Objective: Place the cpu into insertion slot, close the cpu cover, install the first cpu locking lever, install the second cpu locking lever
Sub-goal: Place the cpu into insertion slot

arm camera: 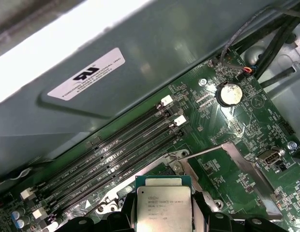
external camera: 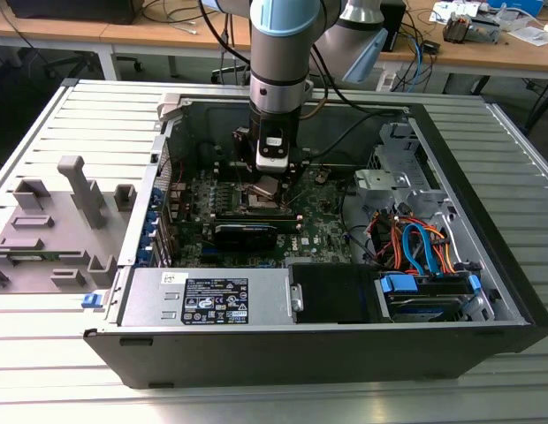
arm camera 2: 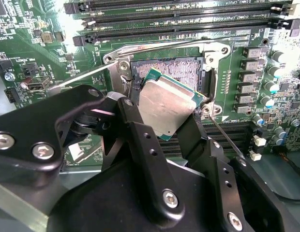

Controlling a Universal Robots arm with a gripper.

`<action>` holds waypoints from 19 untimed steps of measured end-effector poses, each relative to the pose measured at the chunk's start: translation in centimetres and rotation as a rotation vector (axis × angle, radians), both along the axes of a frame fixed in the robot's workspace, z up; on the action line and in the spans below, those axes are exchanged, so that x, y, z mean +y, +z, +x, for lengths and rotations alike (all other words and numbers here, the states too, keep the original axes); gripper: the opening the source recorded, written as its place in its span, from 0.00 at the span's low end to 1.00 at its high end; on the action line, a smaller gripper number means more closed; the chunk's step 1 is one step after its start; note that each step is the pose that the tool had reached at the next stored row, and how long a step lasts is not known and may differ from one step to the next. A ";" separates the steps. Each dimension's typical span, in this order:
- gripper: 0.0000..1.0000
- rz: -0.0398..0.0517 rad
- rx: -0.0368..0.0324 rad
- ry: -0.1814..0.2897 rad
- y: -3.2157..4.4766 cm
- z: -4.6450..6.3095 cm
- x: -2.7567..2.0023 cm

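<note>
Jaws clamp the cpu (arm camera 2: 165, 105) by two opposite edges, with one black finger (arm camera 2: 140, 140) on each side. In the second wrist view the gripper (arm camera 2: 164, 115) holds the chip tilted, silver top up and green rim showing, over one edge of the slot (arm camera 2: 172, 70). I cannot tell whether the chip's low corner touches the slot. The slot's pin field lies bare. Two thin wire levers angle away from its corners, one (arm camera 2: 75, 79) on one side and one (arm camera 2: 227, 139) on the other.

In the first wrist view the cpu (arm camera: 163, 205) sits between the fingertips, and the gripper (arm camera: 163, 215) is just above the socket frame. The cover (arm camera: 247, 170) stands swung open beside it. Memory slots (arm camera: 116, 157) run alongside on the green board (arm camera: 222, 125).

In the exterior view the arm comes straight down into the open case (external camera: 486, 265), which lies on a slatted table (external camera: 256, 402). The gripper (external camera: 268, 179) hangs over the board's middle, and the cpu (external camera: 267, 186) is just above the slot (external camera: 256, 202). A grey fixture (external camera: 53, 225) rests on the table at the exterior view's left.
</note>
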State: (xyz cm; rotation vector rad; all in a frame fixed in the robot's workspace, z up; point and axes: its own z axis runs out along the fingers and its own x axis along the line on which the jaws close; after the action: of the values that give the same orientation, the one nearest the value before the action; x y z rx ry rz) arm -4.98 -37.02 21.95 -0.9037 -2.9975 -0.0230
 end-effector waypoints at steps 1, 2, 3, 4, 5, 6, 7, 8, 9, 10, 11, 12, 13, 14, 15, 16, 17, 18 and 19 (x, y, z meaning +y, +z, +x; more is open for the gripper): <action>0.55 0.0000 0.0000 -0.001 0.00 0.0 0.00; 0.55 0.0000 0.0000 -0.002 0.00 0.0 0.00; 0.55 0.0000 0.0000 -0.002 0.00 0.0 0.00; 0.55 0.0000 0.0000 -0.003 0.00 0.0 0.00; 0.55 0.0000 0.0000 -0.004 0.00 0.0 0.00; 0.55 0.0000 0.0000 -0.005 0.00 0.0 0.00; 0.55 0.0000 0.0000 -0.006 0.00 0.0 0.00; 0.55 0.0000 0.0000 -0.007 0.00 0.0 0.00; 0.55 0.0000 0.0001 -0.008 0.00 0.0 0.00; 0.55 -0.0001 0.0000 -0.008 0.00 0.0 0.00; 0.55 0.0000 0.0000 -0.009 0.00 0.0 0.00; 0.55 0.0000 0.0000 -0.010 0.00 0.0 0.00; 0.55 0.0000 0.0001 -0.011 0.00 0.0 0.00; 0.55 0.0000 0.0001 -0.012 0.00 0.0 0.00; 0.55 0.0000 0.0000 -0.013 0.00 0.0 0.00; 0.55 0.0000 0.0000 -0.014 0.00 0.0 0.00; 0.55 0.0000 0.0000 -0.015 0.00 0.0 0.00; 0.55 0.0000 0.0000 -0.016 0.00 0.0 0.00; 0.55 0.0000 0.0000 -0.017 0.00 0.0 0.00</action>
State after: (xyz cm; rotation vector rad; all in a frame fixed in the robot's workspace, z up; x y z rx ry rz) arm -4.98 -37.02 21.95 -0.9288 -2.9899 -0.0231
